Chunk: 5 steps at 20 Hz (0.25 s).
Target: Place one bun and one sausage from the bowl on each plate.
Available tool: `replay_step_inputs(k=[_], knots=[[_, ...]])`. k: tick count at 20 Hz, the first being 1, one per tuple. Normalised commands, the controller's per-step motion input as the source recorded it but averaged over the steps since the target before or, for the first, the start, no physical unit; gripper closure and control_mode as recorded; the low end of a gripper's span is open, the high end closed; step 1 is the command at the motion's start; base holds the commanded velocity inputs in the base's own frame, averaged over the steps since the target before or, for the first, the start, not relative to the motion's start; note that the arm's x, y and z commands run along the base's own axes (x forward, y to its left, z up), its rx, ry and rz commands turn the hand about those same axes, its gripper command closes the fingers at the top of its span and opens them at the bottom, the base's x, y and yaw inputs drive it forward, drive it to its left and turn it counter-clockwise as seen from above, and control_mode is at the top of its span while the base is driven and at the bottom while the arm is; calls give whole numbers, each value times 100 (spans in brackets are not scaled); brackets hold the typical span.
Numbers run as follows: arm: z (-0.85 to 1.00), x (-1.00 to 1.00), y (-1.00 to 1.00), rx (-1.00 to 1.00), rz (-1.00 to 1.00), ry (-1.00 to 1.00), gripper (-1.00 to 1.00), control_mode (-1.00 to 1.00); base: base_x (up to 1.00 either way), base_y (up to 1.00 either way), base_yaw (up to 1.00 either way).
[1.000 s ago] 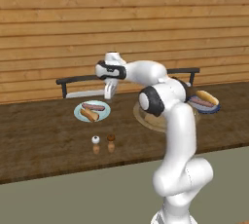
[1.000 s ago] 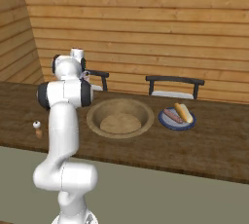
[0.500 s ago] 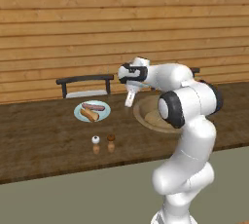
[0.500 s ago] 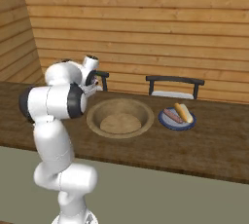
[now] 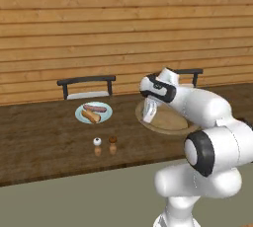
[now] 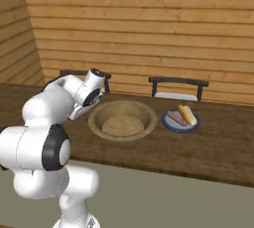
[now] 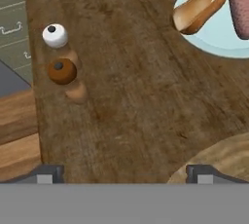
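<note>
My gripper [image 5: 148, 115] hangs open and empty over the table beside the left rim of the tan bowl [image 5: 170, 120]. In the hand view its fingertips [image 7: 46, 174] stand wide apart above bare wood, with the bowl's rim [image 7: 224, 154] at the lower right. A pale blue plate [image 5: 94, 113] left of the bowl carries a bun [image 7: 197, 11] and a sausage [image 7: 239, 9]. In the right base view the bowl [image 6: 122, 120] shows a bare tan floor. A second plate [image 6: 181, 121] to its right holds a bun and a sausage. My gripper [image 6: 78, 113] sits left of the bowl there.
A white shaker [image 5: 97, 142] and a brown shaker [image 5: 112, 139] stand near the table's front edge, below the left plate. Two dark chairs [image 5: 86, 86] [image 6: 178, 87] stand behind the table against the wooden wall.
The arm has swung right, from above the left plate to the bowl's left rim. The gripper stayed open and empty. Plates, bowl and shakers have not moved.
</note>
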Motion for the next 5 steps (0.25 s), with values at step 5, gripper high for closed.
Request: replay_step_inputs(k=[5], knots=[[94, -65, 0, -1, -6, -15, -100, -100, 0, 0, 0]])
